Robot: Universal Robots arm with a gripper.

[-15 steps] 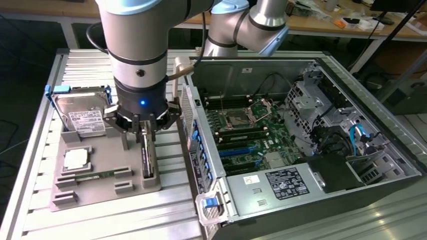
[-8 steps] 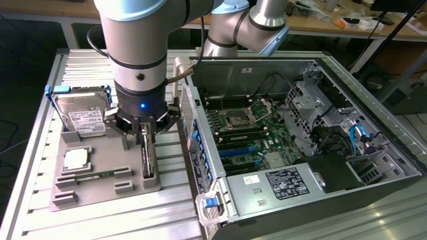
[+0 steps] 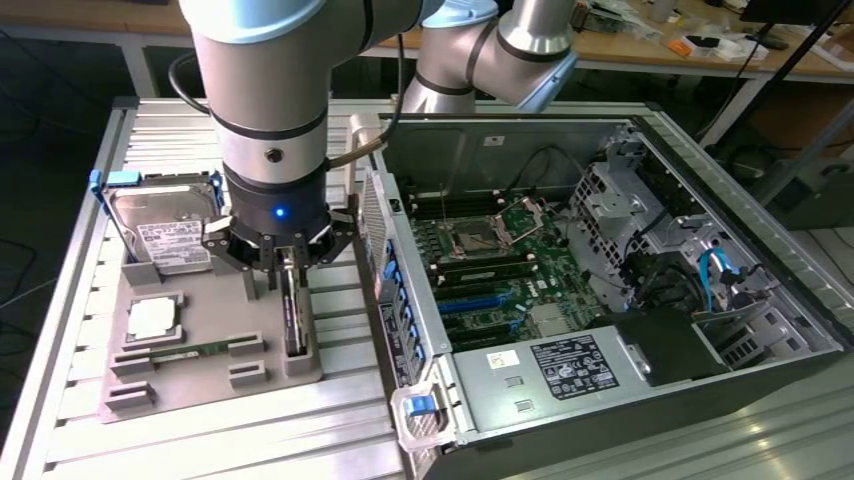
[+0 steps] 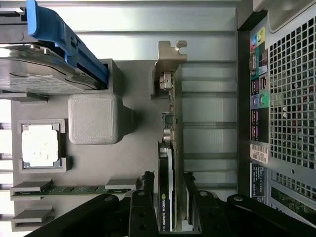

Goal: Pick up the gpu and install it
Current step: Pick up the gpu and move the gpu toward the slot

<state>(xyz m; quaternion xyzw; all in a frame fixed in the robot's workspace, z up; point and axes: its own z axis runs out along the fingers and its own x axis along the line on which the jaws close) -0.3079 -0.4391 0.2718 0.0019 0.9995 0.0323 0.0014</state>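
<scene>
The gpu (image 3: 295, 322) stands on edge in a slot of the grey holder tray (image 3: 200, 385), left of the open computer case (image 3: 747, 250) in the exterior view. My gripper (image 3: 291, 272) is lowered straight over it. In the wrist view the gpu (image 4: 170, 143) runs between my two black fingers (image 4: 148, 197), which stand open on either side of it at the end away from the silvery bracket (image 4: 170, 54). The gripper (image 4: 169, 185) is open around the card, which still sits in its slot.
The tray also holds a silver hard drive in a blue frame (image 3: 160, 225), a CPU (image 3: 151, 318) and a narrow memory stick (image 3: 187, 352). The motherboard (image 3: 481, 260) lies exposed inside the case. The case's rear wall (image 4: 286, 98) stands close beside the card.
</scene>
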